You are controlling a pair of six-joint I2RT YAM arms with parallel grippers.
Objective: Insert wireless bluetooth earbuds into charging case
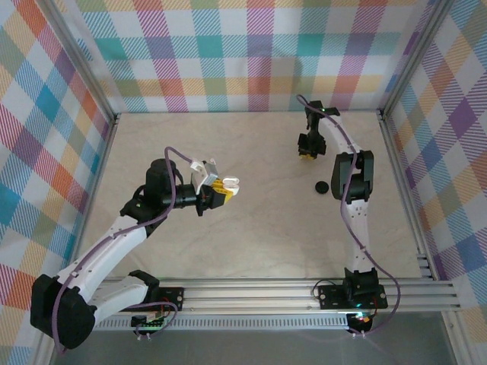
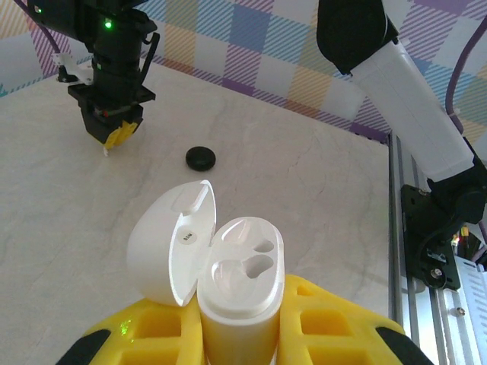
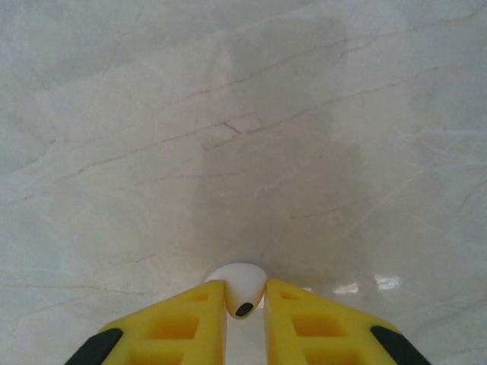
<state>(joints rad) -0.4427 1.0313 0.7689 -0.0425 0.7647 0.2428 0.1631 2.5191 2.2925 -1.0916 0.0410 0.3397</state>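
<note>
The right gripper (image 3: 245,298) pinches a white earbud (image 3: 240,278) low over the table's (image 1: 251,243) far right part. The left gripper (image 1: 223,190) clamps the open case (image 2: 242,283) above the left middle. I'd carry the bud across, turn it stem-down over the matching well and lower it slowly, since glossy rounded plastic slips easily. The case is smooth white, with its lid hinged aside and two moulded wells empty. A small black disc (image 2: 200,158) lies on the marbled top.
</note>
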